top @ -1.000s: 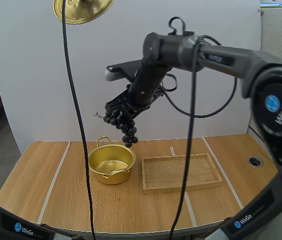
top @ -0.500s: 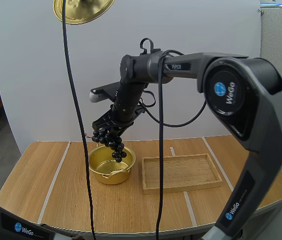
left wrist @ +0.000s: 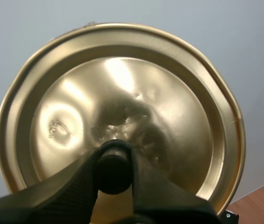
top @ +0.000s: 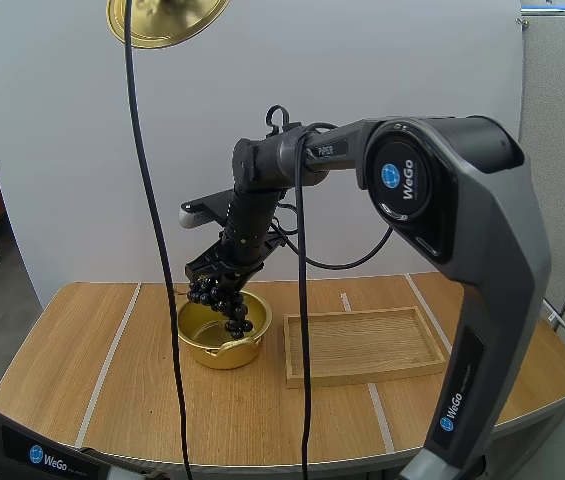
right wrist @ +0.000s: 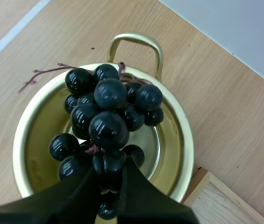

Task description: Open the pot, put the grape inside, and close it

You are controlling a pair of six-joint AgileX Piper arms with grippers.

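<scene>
Plainly, my right gripper (right wrist: 109, 175) is clamped on the grapes (right wrist: 106, 112), its fingertips pinching in among the berries so the bunch hangs over the open pot (right wrist: 181, 144). The right wrist view shows glossy, round, near-black berries and a thin reddish twig (right wrist: 43, 74) reaching past the rim. It also shows the loop handle (right wrist: 136, 44) of the smooth gold pot. Whether the lowest berries touch the bottom I cannot tell.

The high view adds the layout. The pot stands on the pale wood-grain table (top: 92, 370). The shallow rectangular wooden tray (top: 362, 378) sits just beside it at three o'clock. The lid (top: 167, 25) is held high at eleven o'clock.

My left gripper (left wrist: 114, 161) is closed on the lid's black knob (left wrist: 114, 172). Up close, the lid is a shiny gold disc, dished, with a raised rim.
</scene>
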